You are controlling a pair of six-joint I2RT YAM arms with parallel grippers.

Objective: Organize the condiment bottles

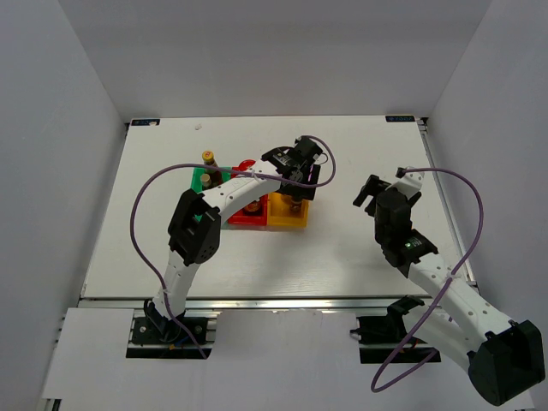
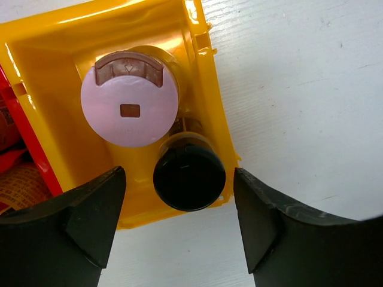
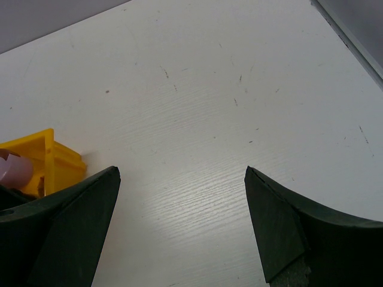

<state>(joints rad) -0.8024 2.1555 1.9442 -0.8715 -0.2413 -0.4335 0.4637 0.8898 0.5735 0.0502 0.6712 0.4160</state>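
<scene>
Left gripper (image 2: 178,194): jaws spread wide, nothing held. It hangs directly above one end of the yellow plastic bin (image 2: 54,36). Its two black fingers (image 2: 90,221) stand one on each side of the small dark shaker with a round black cap (image 2: 188,175), with a visible gap to the cap on both sides.

The small dark shaker stands upright inside the yellow plastic bin, close against the bin's end wall. The round pink-capped shaker (image 2: 129,106) stands upright in the same bin, directly beside it. Whether the two touch cannot be told.

A red plastic bin (image 2: 27,134) sits against one long wall of the yellow plastic bin. Orange-red printed labels show inside it, but the wrist view does not identify the contents.

The overhead view shows a green plastic bin (image 1: 199,181), the red plastic bin and the yellow plastic bin side by side in a row near the middle of the white table (image 1: 342,248). A tall dark bottle with a yellow cap (image 1: 208,159) stands upright in the green plastic bin. A red lid (image 1: 247,164) shows just past the left arm. Which bin it is in cannot be told.

Right gripper (image 3: 181,197): jaws spread, empty. It hangs above bare table surface, well apart from the bins and to their right. Only a corner of the yellow plastic bin and the pink cap show at the left edge of its wrist view.
</scene>
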